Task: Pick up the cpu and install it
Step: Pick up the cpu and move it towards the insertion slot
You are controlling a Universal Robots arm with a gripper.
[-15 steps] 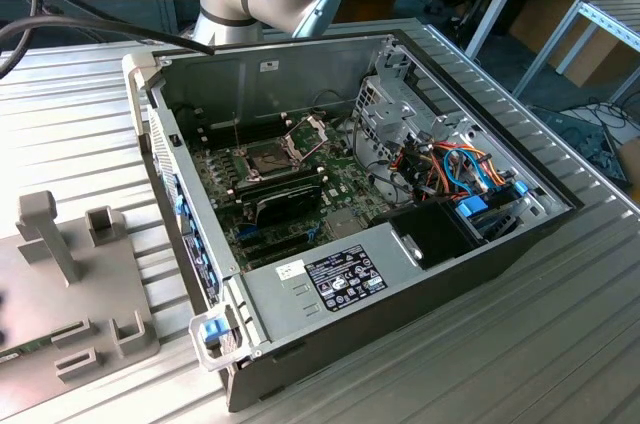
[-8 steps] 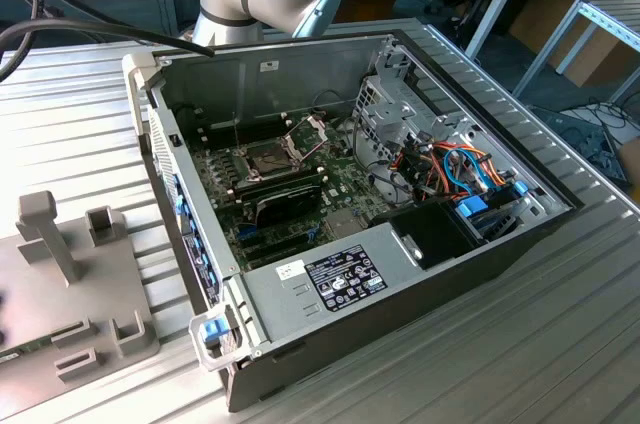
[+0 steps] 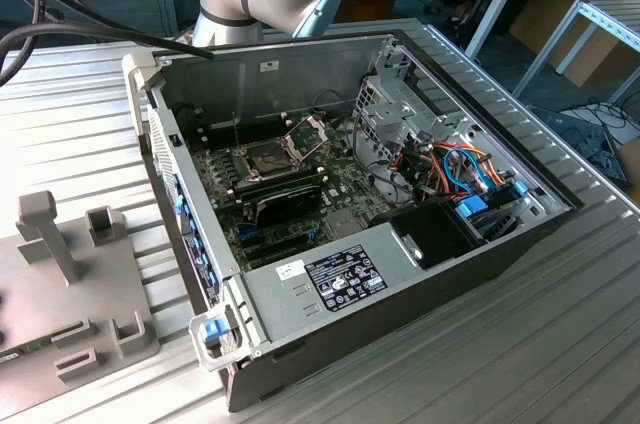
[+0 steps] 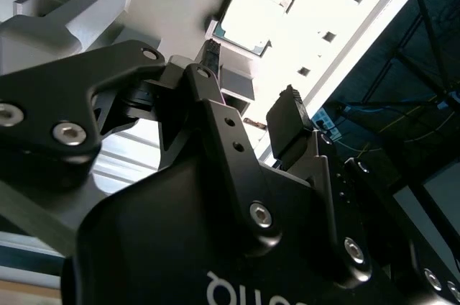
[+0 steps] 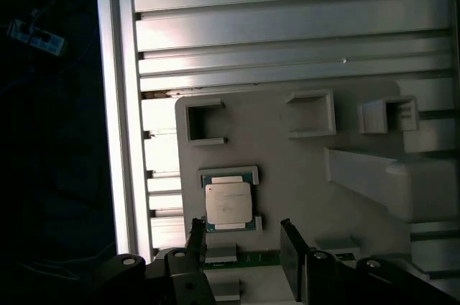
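The ribbed metal table (image 3: 560,344) spanned the exterior view. The open computer case (image 3: 260,79) sat across the centre of that frame, with the hinged frame of its motherboard socket (image 3: 272,156) raised. A grey fixture plate (image 3: 100,294) lay at the exterior view's lower left. In the first wrist view, my gripper (image 5: 241,234) hung released over that plate, fingers spread and grasping nothing. The cpu (image 5: 228,203) lay flat in its recess on the plate, just beyond my fingertips.
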